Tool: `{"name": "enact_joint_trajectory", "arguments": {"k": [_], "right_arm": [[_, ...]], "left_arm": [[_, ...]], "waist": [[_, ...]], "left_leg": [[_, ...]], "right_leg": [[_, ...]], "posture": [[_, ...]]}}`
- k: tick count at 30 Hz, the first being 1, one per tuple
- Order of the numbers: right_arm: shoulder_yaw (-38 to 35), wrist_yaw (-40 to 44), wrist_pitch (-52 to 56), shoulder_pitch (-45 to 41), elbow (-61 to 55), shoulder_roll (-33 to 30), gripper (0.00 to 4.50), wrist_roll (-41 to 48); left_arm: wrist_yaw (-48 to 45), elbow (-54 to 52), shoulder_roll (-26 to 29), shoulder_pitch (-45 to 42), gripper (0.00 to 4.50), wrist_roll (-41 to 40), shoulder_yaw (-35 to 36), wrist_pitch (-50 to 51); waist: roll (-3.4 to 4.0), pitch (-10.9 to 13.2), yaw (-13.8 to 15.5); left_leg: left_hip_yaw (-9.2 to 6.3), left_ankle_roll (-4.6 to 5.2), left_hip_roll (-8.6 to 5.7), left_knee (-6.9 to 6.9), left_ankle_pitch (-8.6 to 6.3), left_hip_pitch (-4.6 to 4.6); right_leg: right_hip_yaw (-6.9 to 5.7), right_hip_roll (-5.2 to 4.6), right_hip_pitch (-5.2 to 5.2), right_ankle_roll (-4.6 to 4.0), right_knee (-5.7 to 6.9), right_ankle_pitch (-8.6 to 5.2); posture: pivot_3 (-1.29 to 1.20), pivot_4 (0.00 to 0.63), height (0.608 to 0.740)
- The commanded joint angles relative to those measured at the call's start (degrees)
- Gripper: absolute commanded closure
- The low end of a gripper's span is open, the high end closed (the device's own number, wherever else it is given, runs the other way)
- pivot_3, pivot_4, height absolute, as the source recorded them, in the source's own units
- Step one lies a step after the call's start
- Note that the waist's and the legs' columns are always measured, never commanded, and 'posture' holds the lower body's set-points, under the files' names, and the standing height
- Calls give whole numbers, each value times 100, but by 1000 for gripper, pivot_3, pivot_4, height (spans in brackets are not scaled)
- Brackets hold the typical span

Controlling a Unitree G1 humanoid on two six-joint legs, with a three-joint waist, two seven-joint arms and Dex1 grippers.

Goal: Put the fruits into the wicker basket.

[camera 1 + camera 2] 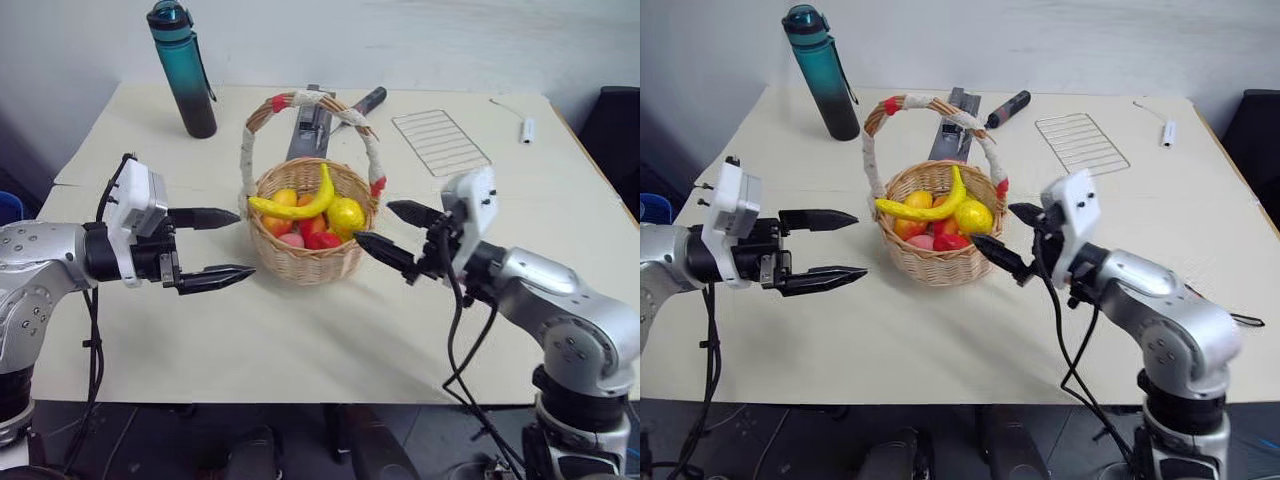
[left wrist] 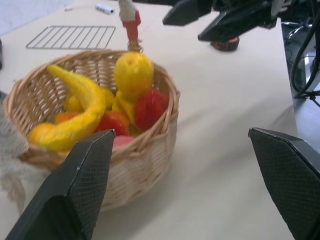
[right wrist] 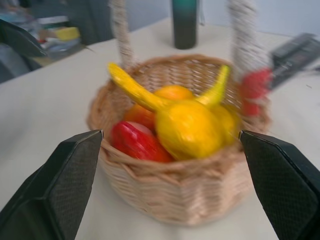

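Observation:
The wicker basket stands mid-table, its arched handle wrapped in white cord with red bands. Inside it a yellow banana lies across the top, a lemon sits at its right side, and orange and red fruits lie beneath. My left gripper hovers open just left of the basket, fingers pointing at it, holding nothing. My right gripper is open just right of the basket, fingers aimed at the rim, empty. The right wrist view shows the lemon close in front of the open fingers.
A teal water bottle stands at the back left. Behind the basket lie a grey tool and a dark marker. A wire rack and a small white object lie back right. The table's front edge runs below both grippers.

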Motion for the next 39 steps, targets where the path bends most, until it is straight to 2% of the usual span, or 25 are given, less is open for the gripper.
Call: {"name": "enact_joint_trajectory", "arguments": {"k": [1, 5, 10, 11, 13, 23, 24, 28, 31, 35, 39], "right_arm": [[142, -340, -422, -224, 156, 145, 23, -361], [661, -648, -1093, -774, 1027, 604, 23, -1040], [970, -705, -1866, -1313, 2228, 1122, 23, -1614], [1026, -682, -1991, -1355, 2404, 1186, 194, -1699], [1125, -612, -2192, -1361, 2614, 1238, 648, -1855], [1058, -385, -2476, -1042, 2270, 1184, 4165, -1955], [1009, -362, -2448, -1019, 2208, 1125, 4310, -1940], [713, -49, -2343, -933, 1948, 618, 4310, -1809], [11, 549, -2424, -996, 2000, -289, 4310, -1582], [-646, 1100, -2939, -1053, 2887, -1398, 4310, -1725], [-952, 1428, -3728, -1059, 4106, -1887, 4310, -1976]], "left_arm": [[86, 24, -32, -173, 0, -99, 56, -2], [116, 66, -88, -295, 0, -61, -30, -31], [144, 84, -114, -374, 0, -22, -66, -71], [155, 76, -113, -375, 0, -24, -62, -70], [180, 45, -106, -358, 0, -27, -43, -70], [300, -23, -150, -276, 0, -57, 1, -92], [311, -12, -171, -297, 0, -56, -24, -97], [329, 77, -242, -410, 0, -69, -111, -75], [266, 191, -284, -522, 0, -66, -177, -82], [117, 330, -313, -616, 0, -20, -270, -98], [99, 448, -405, -721, 0, -44, -321, -72]], "waist": [[0, 0, -41], [0, 0, -128], [0, 0, -112], [0, 0, -106], [0, 0, -102], [1, 0, -88], [2, 0, -90], [2, 1, -65], [6, 4, -9], [22, 14, 72], [22, 13, 38]], "left_leg": [[0, -2, 0, 0, 3, 3], [-1, -6, 0, 0, 24, 10], [-8, -6, 0, -6, 27, -2], [-9, -5, 0, -6, 21, -1], [-8, -3, -1, -6, 15, -5], [-6, -1, 2, -6, -4, -15], [-6, -1, 2, -6, -4, -15], [-4, 0, 0, -5, -4, -11], [-4, 1, -2, -4, -4, -10], [-1, 12, -11, -2, -7, -8], [3, 13, -10, -2, -7, -4]], "right_leg": [[2, 1, 0, 0, 5, 0], [8, 7, 4, 0, 8, 14], [8, 11, -6, -4, 8, 19], [7, 10, -5, -4, 9, 19], [7, 7, -8, -1, 9, 21], [0, 1, -11, 10, -5, 8], [0, 1, -11, 10, -5, 8], [1, 0, -11, 10, 4, 8], [1, 0, -10, 9, 4, 7], [5, -4, -4, 16, -3, 5], [9, -2, 0, 17, -8, 6]], "posture": [[0, 150, 740], [0, 150, 740], [0, 150, 740], [0, 150, 740], [0, 150, 740], [0, 150, 740], [0, 150, 740], [0, 150, 740], [0, 150, 740], [0, 150, 740], [0, 150, 740]]}}
